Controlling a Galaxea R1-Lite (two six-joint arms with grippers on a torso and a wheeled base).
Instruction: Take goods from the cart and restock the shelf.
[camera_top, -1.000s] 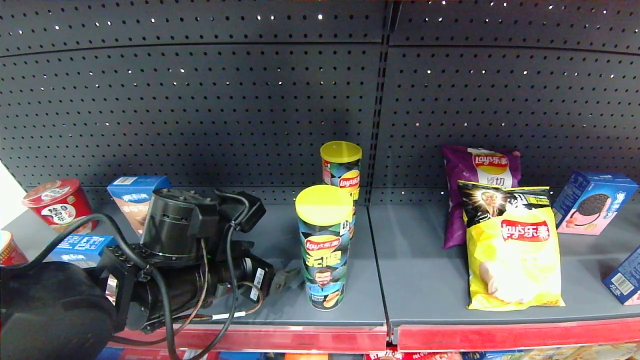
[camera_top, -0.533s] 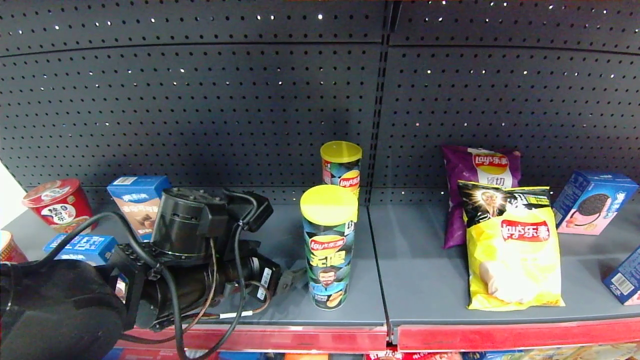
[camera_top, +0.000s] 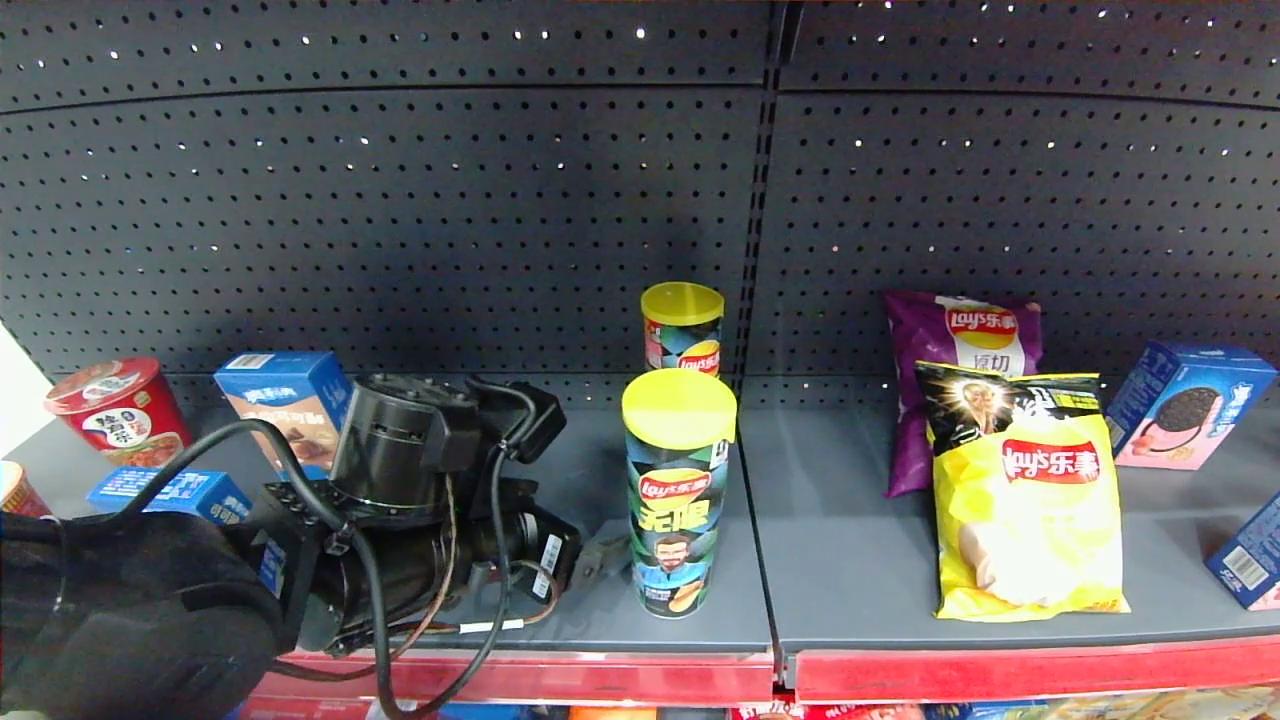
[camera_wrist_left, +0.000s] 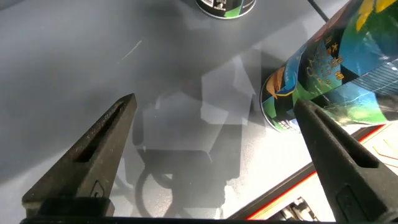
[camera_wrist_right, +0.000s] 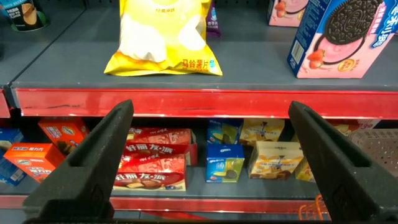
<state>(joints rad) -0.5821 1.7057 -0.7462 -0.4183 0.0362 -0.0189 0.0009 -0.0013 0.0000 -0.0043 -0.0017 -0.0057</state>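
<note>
Left gripper: fingers spread wide, holding nothing, low over the shelf, just left of the front can.
Reason for pose: probably a release or a sideways nudge, lining this can up before the rear can.
Front can position: upright, near the shelf's front edge, left of the board seam.
Front can appearance: tall tube, yellow lid, green-blue printed wall.
Right gripper: spread, empty, before the red shelf edge, facing the yellow bag.
</note>
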